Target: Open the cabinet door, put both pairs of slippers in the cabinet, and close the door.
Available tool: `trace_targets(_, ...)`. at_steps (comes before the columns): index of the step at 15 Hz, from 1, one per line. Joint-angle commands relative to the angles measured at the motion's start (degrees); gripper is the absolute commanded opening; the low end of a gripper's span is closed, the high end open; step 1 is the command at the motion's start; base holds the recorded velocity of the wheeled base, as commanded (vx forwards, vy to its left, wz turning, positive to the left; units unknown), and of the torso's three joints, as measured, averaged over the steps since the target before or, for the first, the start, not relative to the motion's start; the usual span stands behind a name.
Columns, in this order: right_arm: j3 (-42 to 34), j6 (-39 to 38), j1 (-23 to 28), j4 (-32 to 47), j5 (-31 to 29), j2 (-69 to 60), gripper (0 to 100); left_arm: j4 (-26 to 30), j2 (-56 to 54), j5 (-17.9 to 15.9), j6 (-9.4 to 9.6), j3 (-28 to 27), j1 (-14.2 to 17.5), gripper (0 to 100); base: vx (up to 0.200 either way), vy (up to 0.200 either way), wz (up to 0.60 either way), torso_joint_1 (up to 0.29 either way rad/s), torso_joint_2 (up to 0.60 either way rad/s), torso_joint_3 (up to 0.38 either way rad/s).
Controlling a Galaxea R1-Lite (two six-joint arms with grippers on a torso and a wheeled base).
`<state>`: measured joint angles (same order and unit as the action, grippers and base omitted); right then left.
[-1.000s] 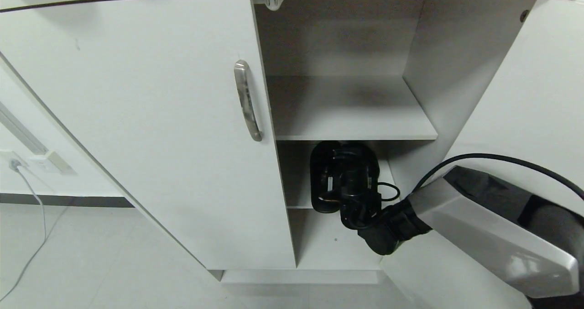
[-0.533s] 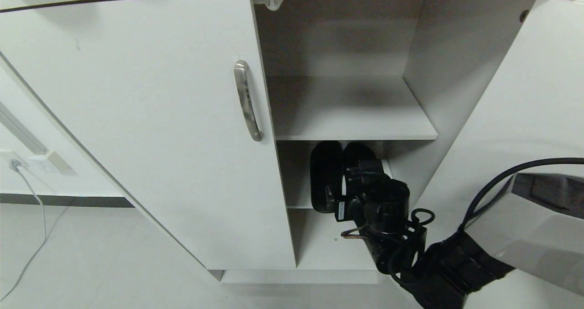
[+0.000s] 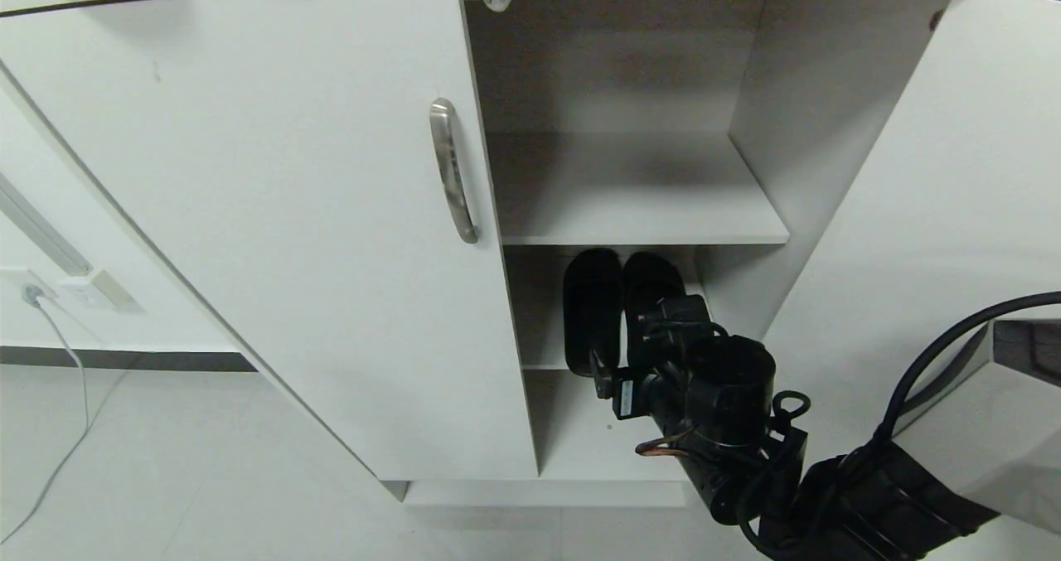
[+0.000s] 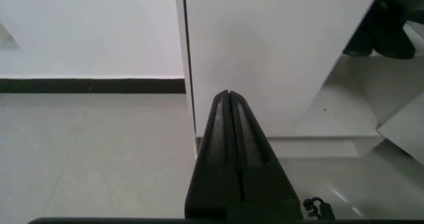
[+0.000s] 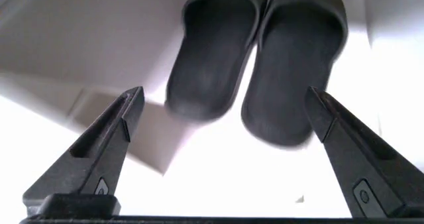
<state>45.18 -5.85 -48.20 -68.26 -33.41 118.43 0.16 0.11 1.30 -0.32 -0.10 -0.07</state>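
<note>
1. Looking past our R gripper (image 5: 225,95), we see its two dark fingers (image 5: 106,151) spread wide w/ nothing between them. The black slippers (image 3: 593,304) lie just ahead of the tips, not touching.
2. Slippers sit side by side, toes pointing away from the gripper, heels toward it. They rest on the lower shelf (image 3: 543,329) w/ heels at its front edge.
3. Slipper build: matte, smooth, moulded look, rounded soles, open back, broad band over the front.
4. Cabinet (image 3: 821,89) is all flat, smooth white panels w/ square edges. Upper shelf (image 3: 638,188) is above the gripper, bottom panel (image 3: 580,441) below it.
5. In the way, L side of R gripper: closed door (image 3: 249,213), its edge near the L slipper. It carries a brushed-metal bow handle (image 3: 452,171), upright.
6. R side of R gripper: open door (image 3: 937,213) swung outward, close by our arm.
7. L gripper (image 4: 228,101): fingers pressed together, pinching nothing. It hangs low over the floor tiles (image 3: 166,478), pointing at the closed door's bottom corner; slippers are well beyond it, off to one side.
8. Farther L of both grippers: wall socket (image 3: 33,294) w/ a thin grey cable (image 3: 75,395) trailing to the pale, glossy tiles, plus a dark baseboard (image 3: 124,360) strip.
</note>
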Motion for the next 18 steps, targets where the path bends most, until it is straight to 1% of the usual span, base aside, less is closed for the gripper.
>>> trace_targets(1,0.0,0.1,-0.1,0.0,0.0,0.0,100,0.0,0.0,0.0,-0.03,0.0,0.0,0,-0.2,0.0,0.0,0.002,0.0,0.012)
trace_targets(3,-0.1,0.1,0.0,0.0,0.0,0.0,100,0.0,0.0,0.0,0.05,0.0,0.0,0,-0.2,0.0,0.0,-0.002,0.0,0.0)
trace_targets(8,-0.3,0.1,0.1,0.0,0.0,0.0,100,0.0,-0.1,0.5,-0.47,0.0,0.0,0,0.0,0.0,0.0,0.0,0.0,0.0)
trace_targets(18,-0.3,0.1,0.1,0.1,-0.1,0.0,100,0.0,0.0,0.4,-0.3,0.0,0.0,0,0.0,0.0,0.0,0.0,0.0,0.0)
